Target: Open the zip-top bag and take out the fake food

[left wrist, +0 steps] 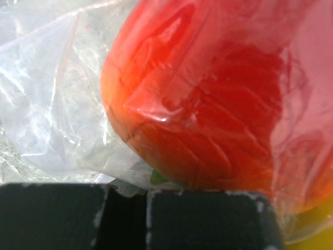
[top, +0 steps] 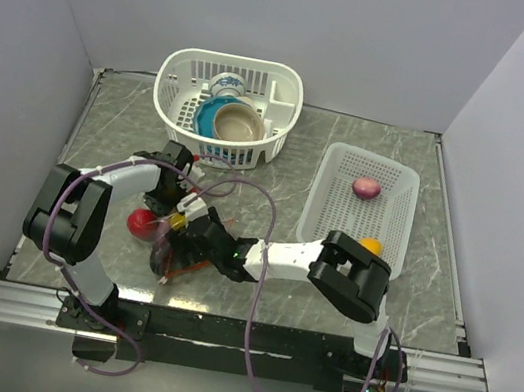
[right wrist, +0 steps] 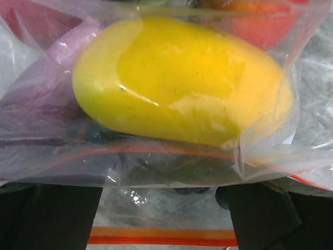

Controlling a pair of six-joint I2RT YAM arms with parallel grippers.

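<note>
Clear crinkly film fills both wrist views. The bag (top: 161, 239) lies on the table near the front edge, left of the tray (top: 327, 202), with a claw at each side of it. The left claw (left wrist: 147, 200) is pressed together, apparently pinching a fold of film at the bag's far side; I judge this anchors the bag so it cannot slide. The right claw (right wrist: 161, 208) stands spread and holds nothing, its fingers either side of the end where the red-orange zip strip (right wrist: 161, 237) runs, probably lining up on the mouth. Whether the zip is parted I cannot tell. Inside, the food (top: 144, 224) looks glossy and closely packed: a red apple (left wrist: 208, 104), a yellow mango (right wrist: 182, 83), something dark purple beside it. An onion (top: 367, 187) and an orange (top: 371, 245) lie in the tray, so the emptying seems part done.
</note>
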